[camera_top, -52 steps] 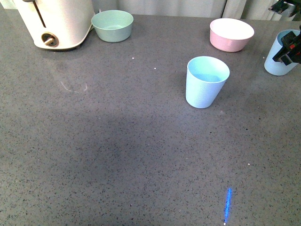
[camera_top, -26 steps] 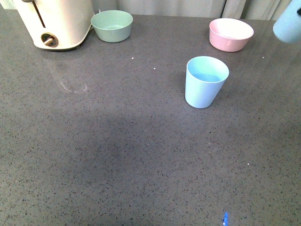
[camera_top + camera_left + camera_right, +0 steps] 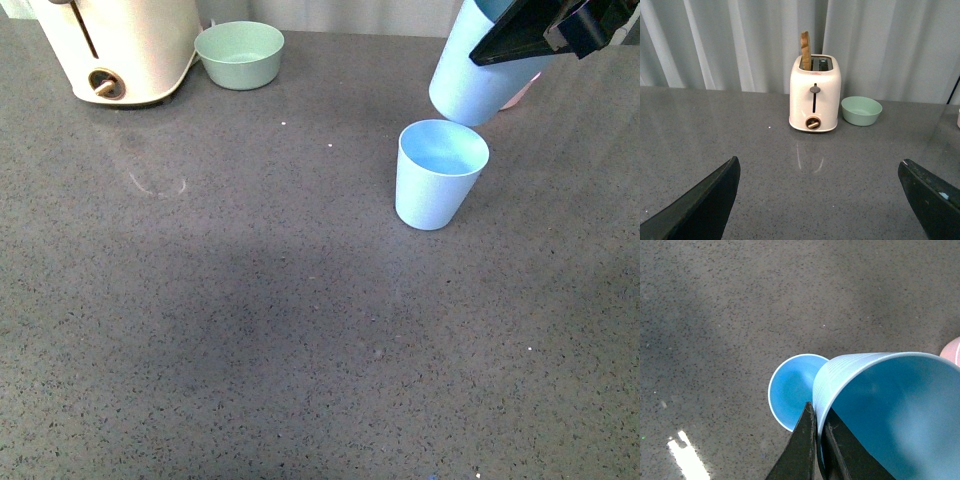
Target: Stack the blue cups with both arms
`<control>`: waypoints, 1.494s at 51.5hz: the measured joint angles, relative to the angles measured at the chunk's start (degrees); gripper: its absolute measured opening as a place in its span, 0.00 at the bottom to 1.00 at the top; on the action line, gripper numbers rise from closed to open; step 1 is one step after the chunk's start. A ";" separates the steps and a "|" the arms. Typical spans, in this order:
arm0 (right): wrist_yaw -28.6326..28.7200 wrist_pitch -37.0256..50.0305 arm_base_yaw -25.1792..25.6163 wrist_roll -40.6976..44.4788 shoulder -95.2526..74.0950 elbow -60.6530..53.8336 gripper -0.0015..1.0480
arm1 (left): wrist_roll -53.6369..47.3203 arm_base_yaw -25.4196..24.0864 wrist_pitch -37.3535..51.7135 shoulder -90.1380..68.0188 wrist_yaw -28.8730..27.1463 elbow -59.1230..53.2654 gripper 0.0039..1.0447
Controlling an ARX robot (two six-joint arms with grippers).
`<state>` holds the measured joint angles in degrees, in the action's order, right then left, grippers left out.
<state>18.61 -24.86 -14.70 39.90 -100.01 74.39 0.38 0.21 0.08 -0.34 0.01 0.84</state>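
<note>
One blue cup [image 3: 438, 172] stands upright on the grey counter, right of centre. My right gripper [image 3: 520, 35] is shut on the rim of the second blue cup [image 3: 472, 75] and holds it in the air, tilted, just above and behind the standing one. In the right wrist view the held cup [image 3: 880, 405] fills the lower right of the frame with one finger inside and one outside its rim at the gripper [image 3: 818, 425]; the standing cup [image 3: 790, 390] lies below it. My left gripper [image 3: 822, 172] is open and empty, well above bare counter, far from both cups.
A cream toaster [image 3: 120, 45] with a slice in it stands at the back left, also seen in the left wrist view [image 3: 815, 95]. A green bowl [image 3: 240, 52] sits beside it. The pink bowl [image 3: 522, 95] is mostly hidden behind the held cup. Grey curtains hang behind.
My right gripper has lifted the second blue cup from the far right of the counter and carried it left, so that it now hangs tilted above the standing cup.
</note>
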 joint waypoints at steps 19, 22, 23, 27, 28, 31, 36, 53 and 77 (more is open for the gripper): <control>0.00 -1.51 -2.14 -0.04 -0.20 -1.01 0.02 | -0.02 0.00 0.00 0.00 0.00 0.00 0.92; -0.37 -1.57 -2.40 0.15 -0.50 -1.20 0.02 | 0.00 0.00 0.00 0.00 0.00 0.00 0.92; -0.46 -1.57 -2.49 0.22 -0.63 -1.22 0.02 | -0.02 0.00 0.00 0.00 0.00 0.00 0.92; -1.07 -1.44 -2.56 0.26 -1.40 -1.29 0.02 | -0.02 0.00 0.00 0.00 0.00 0.00 0.92; -1.20 -1.38 -2.56 0.28 -1.62 -1.29 0.02 | 0.00 0.00 0.00 0.00 0.00 0.00 0.92; -1.51 -0.98 -2.56 0.26 -2.40 -1.29 0.02 | -0.02 0.00 0.00 0.00 0.00 0.00 0.92; -2.03 -0.74 -2.56 0.24 -3.72 -1.29 0.02 | 0.00 0.00 0.00 0.00 0.00 0.00 0.92; -1.18 1.01 -2.93 -1.16 -4.61 -1.27 0.28 | 0.00 0.00 0.00 0.00 0.00 0.00 0.92; 3.17 20.92 8.90 -16.70 16.04 -12.63 0.91 | -0.02 0.00 0.00 0.00 0.00 0.00 0.92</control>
<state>21.78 -3.95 -5.80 23.20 -83.96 61.76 0.36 0.21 0.08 -0.34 0.01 0.84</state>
